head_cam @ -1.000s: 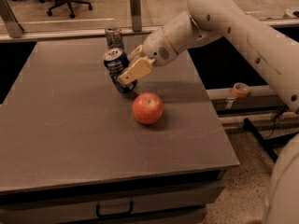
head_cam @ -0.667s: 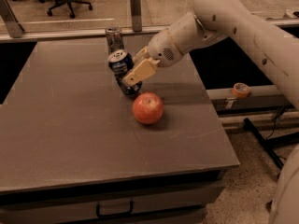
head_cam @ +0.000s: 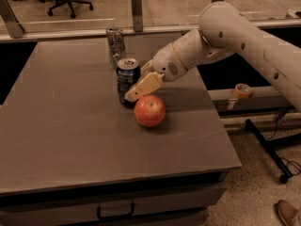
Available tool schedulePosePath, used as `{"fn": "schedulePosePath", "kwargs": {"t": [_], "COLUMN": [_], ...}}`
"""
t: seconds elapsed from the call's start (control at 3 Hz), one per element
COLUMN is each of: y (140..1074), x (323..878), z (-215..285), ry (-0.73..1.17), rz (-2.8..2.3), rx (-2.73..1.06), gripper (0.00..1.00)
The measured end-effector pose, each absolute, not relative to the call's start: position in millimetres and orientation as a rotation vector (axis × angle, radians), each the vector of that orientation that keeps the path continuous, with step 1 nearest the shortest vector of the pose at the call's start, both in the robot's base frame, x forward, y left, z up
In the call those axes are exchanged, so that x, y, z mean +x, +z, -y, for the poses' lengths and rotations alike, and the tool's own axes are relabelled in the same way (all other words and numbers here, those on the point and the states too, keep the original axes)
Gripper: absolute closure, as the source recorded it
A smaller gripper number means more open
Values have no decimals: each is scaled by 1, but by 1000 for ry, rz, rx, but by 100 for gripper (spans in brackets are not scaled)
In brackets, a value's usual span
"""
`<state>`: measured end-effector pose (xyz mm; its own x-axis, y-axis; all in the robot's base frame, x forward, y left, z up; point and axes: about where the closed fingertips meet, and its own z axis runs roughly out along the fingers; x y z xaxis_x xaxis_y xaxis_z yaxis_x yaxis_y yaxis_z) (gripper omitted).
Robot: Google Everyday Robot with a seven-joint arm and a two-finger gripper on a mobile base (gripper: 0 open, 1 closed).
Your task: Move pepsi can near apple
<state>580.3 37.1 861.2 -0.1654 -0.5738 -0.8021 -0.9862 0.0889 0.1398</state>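
Take the apple (head_cam: 149, 110) as your mark: it sits on the grey worktop (head_cam: 70, 145), toward the right half and about midway front to back. The pepsi can (head_cam: 127, 79) stands upright just behind and left of the apple, base on the worktop and silver top up, with only a thin gap between the two. Your gripper (head_cam: 135, 90) is at the can, low on the side that faces the apple. One beige finger (head_cam: 143, 85) slants down across the can's lower right front, its tip just up-left of the apple and close above it. The other finger is hidden behind the can. From that lie you read the gripper as open around the pepsi can, one side in front and one behind. The white wrist (head_cam: 171, 65) sits up-right of the apple, and the thick white arm (head_cam: 244, 36) runs on from it toward the right and out of the picture. A slimmer silver can (head_cam: 115, 40) stands well behind the apple, beyond the pepsi can and near the worktop's back edge. Right of the apple, off the worktop, a roll of tape (head_cam: 242, 90) lies on a lower ledge. Down at the right corner, far from the apple, you see the toe of a shoe (head_cam: 288, 212) on the speckled floor.
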Motion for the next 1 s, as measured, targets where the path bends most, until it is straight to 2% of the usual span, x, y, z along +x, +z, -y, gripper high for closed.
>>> {"fn": "schedulePosePath", "kwargs": {"t": [0.33, 1.0], "y": [857, 890], "x": [574, 569], "z": [-40, -63], "ry": [946, 900], "rz": [-1808, -1803], "rx": [-1529, -1452], "gripper": [0, 0]}}
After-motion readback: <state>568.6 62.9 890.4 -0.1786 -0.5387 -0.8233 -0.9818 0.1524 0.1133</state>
